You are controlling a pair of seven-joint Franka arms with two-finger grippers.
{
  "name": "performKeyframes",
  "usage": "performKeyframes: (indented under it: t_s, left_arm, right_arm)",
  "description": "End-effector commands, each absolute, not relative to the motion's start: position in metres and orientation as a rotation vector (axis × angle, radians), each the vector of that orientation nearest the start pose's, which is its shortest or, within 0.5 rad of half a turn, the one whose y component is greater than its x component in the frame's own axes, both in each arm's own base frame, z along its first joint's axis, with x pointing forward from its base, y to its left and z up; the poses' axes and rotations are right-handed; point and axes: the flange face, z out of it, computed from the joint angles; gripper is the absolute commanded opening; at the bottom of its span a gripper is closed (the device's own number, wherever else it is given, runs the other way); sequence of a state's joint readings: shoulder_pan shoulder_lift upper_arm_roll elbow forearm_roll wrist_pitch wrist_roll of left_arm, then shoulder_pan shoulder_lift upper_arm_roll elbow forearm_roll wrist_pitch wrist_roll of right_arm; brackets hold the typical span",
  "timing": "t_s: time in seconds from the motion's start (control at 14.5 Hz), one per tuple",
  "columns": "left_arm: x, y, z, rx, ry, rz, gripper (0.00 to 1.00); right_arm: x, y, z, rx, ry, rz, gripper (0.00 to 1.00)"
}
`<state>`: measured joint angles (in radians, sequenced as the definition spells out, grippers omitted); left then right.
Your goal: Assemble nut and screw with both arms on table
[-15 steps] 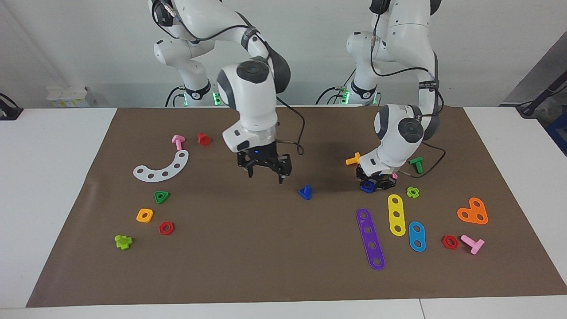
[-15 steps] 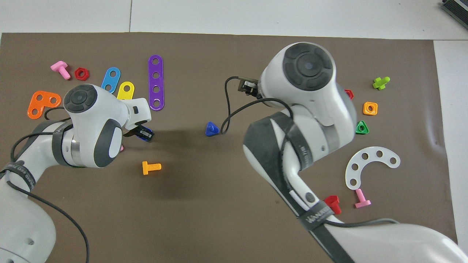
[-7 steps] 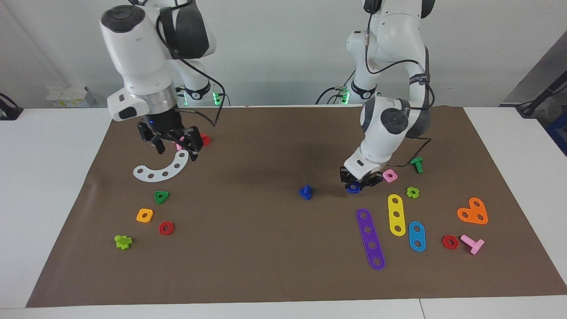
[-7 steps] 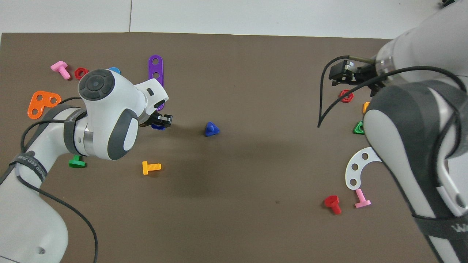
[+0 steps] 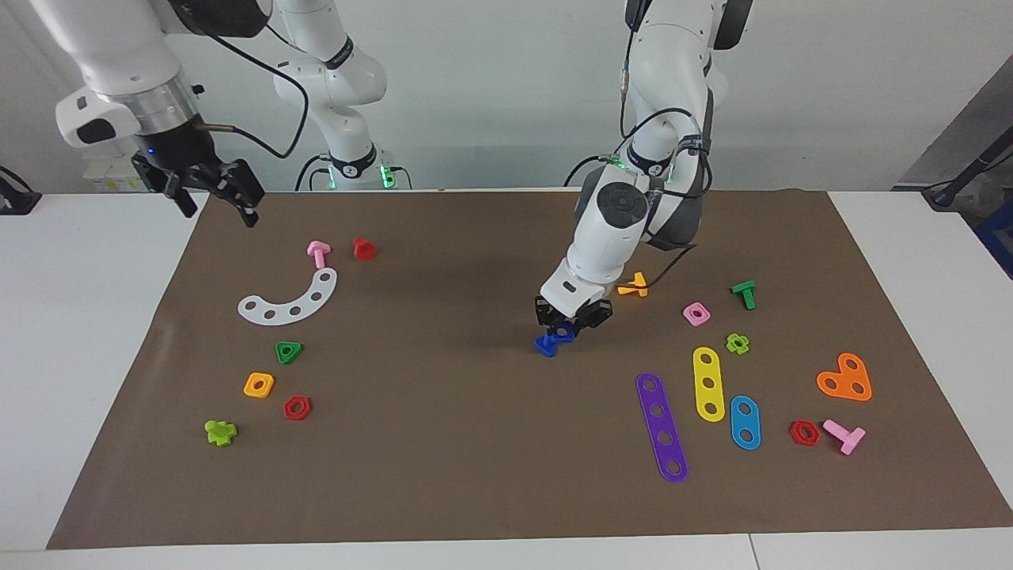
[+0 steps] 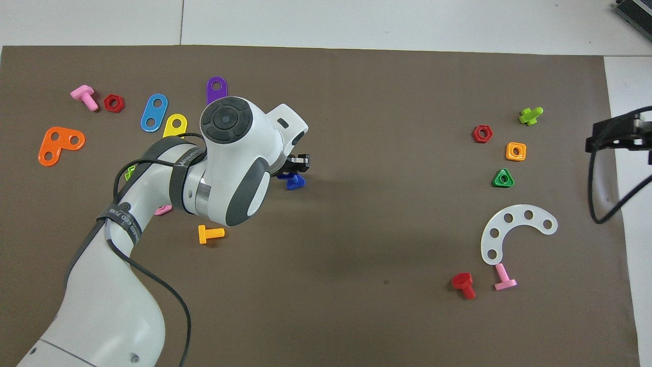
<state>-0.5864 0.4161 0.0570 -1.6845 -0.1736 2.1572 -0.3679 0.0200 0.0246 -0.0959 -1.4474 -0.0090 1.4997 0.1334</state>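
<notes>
My left gripper (image 5: 571,320) is shut on the dark-blue nut (image 5: 563,331) and holds it low over the middle of the brown mat (image 5: 475,475). The nut sits right at the dark-blue screw (image 5: 544,346), which stands on the mat with its stem up. I cannot tell whether the two touch. In the overhead view the left gripper (image 6: 296,165) covers most of the nut, and the screw (image 6: 294,183) shows just beneath it. My right gripper (image 5: 212,194) is open and empty, raised over the mat's edge at the right arm's end, and shows in the overhead view (image 6: 611,138).
An orange bolt (image 5: 633,286), a pink square nut (image 5: 696,314) and a green bolt (image 5: 744,294) lie beside the left arm. Purple (image 5: 662,427), yellow (image 5: 708,383) and blue (image 5: 745,422) strips lie farther out. A white curved plate (image 5: 290,299) and small parts lie toward the right arm's end.
My left gripper has carried the nut from beside the pink square nut to the screw at the middle. My right gripper has risen and swung away to its end of the table.
</notes>
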Motion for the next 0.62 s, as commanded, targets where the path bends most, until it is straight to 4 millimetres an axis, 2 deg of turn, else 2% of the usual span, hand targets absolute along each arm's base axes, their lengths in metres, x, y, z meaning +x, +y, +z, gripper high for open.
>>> performKeyframes:
  t_s: [0.0,0.21,0.55]
  left_arm:
    - [0.573,-0.362,0.356,-3.283,0.096,0.048,0.00]
    - [0.568,-0.361,0.348,-3.268,0.102,0.082,0.00]
    - [0.562,-0.356,0.336,-3.246,0.100,0.134,0.00]
  right_arm:
    - [0.533,-0.063,0.667,-3.136,0.272,0.015,1.00]
    - [0.528,-0.054,0.664,-3.139,0.246,0.066,1.00]
    - [0.528,-0.051,0.658,-3.143,0.232,0.085,1.00]
